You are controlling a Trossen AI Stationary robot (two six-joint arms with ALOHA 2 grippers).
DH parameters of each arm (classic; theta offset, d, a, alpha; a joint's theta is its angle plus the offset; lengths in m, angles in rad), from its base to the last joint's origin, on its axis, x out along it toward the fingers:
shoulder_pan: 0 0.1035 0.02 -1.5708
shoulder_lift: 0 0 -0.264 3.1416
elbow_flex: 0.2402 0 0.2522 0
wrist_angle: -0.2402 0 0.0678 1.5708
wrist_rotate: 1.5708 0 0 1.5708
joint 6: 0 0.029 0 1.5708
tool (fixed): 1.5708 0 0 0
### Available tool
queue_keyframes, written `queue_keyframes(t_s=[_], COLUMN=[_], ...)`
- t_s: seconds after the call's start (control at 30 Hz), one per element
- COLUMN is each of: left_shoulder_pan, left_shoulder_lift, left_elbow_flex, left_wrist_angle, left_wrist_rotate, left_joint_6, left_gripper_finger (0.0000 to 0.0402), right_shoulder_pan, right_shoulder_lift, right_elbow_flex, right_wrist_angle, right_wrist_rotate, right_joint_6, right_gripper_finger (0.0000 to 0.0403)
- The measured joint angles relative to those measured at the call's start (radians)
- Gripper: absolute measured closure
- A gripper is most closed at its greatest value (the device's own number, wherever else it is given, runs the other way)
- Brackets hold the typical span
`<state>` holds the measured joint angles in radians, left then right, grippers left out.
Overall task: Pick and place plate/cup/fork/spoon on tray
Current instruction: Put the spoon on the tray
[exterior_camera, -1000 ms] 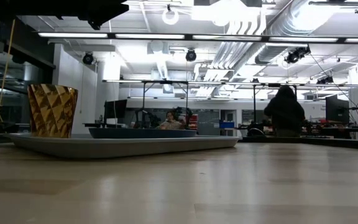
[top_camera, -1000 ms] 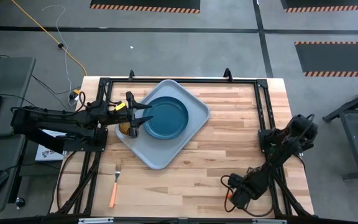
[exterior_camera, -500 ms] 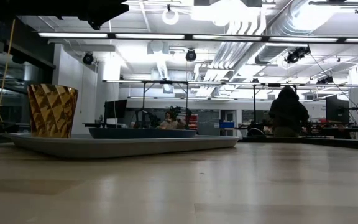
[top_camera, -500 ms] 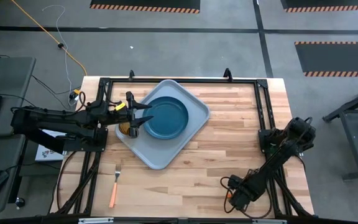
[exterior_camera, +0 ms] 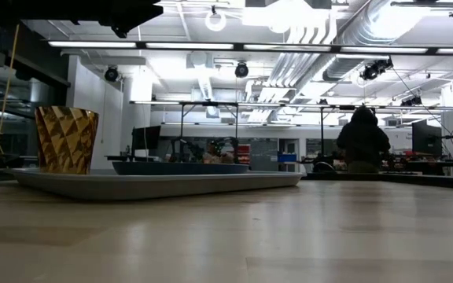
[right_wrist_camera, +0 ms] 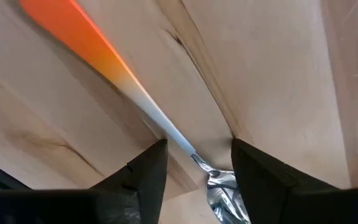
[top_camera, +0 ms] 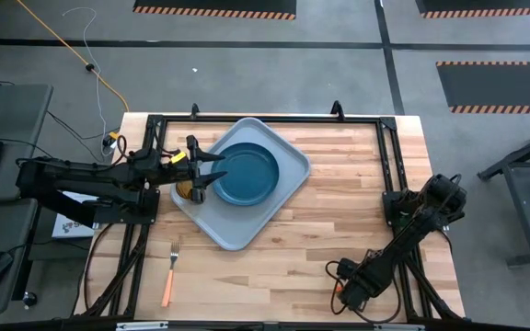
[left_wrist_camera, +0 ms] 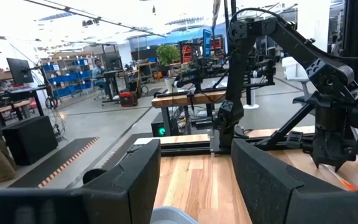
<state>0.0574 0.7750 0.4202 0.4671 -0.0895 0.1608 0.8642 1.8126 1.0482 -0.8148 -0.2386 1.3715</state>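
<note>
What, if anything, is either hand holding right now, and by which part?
Nothing is held. The right hand is open, straddling the spoon at its neck, on the table. The left hand is open above the tray, near the cup.

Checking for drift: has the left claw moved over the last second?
No. The left claw sits at the same spot over the tray edge, beside the plate.

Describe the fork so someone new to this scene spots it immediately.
Start at the big grey-blue tray set diagonally on the wooden table, then drop toward the table's near left corner. The fork lies alone on bare wood there, orange handle nearest the edge, silver tines toward the tray; nothing touches it.
</note>
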Motion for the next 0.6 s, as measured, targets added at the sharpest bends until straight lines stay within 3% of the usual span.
queue_keyframes(t_s=[0.1,0.3,0.6], left_shoulder_pan=[0.000,0.000,0.000], left_shoulder_lift=[0.000,0.000,0.000], left_elbow_flex=[0.000,0.000,0.000], left_wrist_angle=[0.000,0.000,0.001], left_wrist_rotate=[0.000,0.000,0.000], left_joint_6=[0.000,0.000,0.000], left_gripper_finger=[0.0213,0.0213,0.0213], right_shoulder_pan=[0.000,-0.001,-0.030], right_shoulder_lift=[-0.001,-0.005,-0.008], right_elbow_flex=[-0.013,-0.047,-0.024], right_wrist_angle=[0.022,0.049,-0.030], right_wrist_rotate=[-0.015,-0.033,-0.020], right_joint_6=[0.011,0.008,-0.147], right_gripper_finger=[0.0273,0.0387,0.0398])
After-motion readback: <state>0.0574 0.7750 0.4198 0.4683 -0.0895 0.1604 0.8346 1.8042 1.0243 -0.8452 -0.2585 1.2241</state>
